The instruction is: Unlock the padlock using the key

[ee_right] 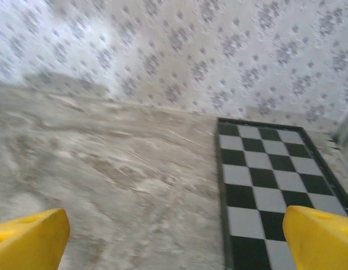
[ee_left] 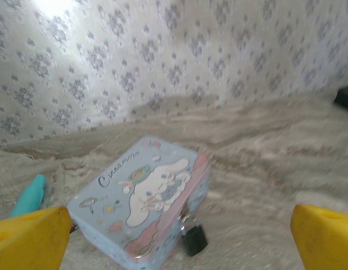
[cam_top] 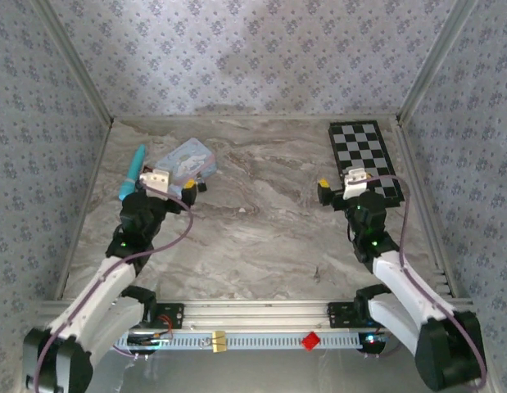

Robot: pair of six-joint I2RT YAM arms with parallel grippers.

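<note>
The padlock (ee_left: pixel 194 239), small and black, hangs from the front clasp of a pale blue cartoon-printed tin (ee_left: pixel 143 197) that lies on the marble table at the back left (cam_top: pixel 192 160). My left gripper (ee_left: pixel 180 225) hovers open just in front of the tin, with its yellow fingertips (ee_left: pixel 33 236) wide apart and the padlock low between them. In the top view this gripper (cam_top: pixel 175 182) is at the tin's near edge. My right gripper (ee_right: pixel 175 225) stands open above bare table, at the near left corner of the chessboard (ee_right: pixel 275 180). The key is out of view.
A teal pen-like object (cam_top: pixel 132 172) lies left of the tin, near the left wall. The chessboard (cam_top: pixel 368 155) fills the back right corner. Patterned walls close the table on three sides. The middle of the marble top (cam_top: pixel 261 221) is bare.
</note>
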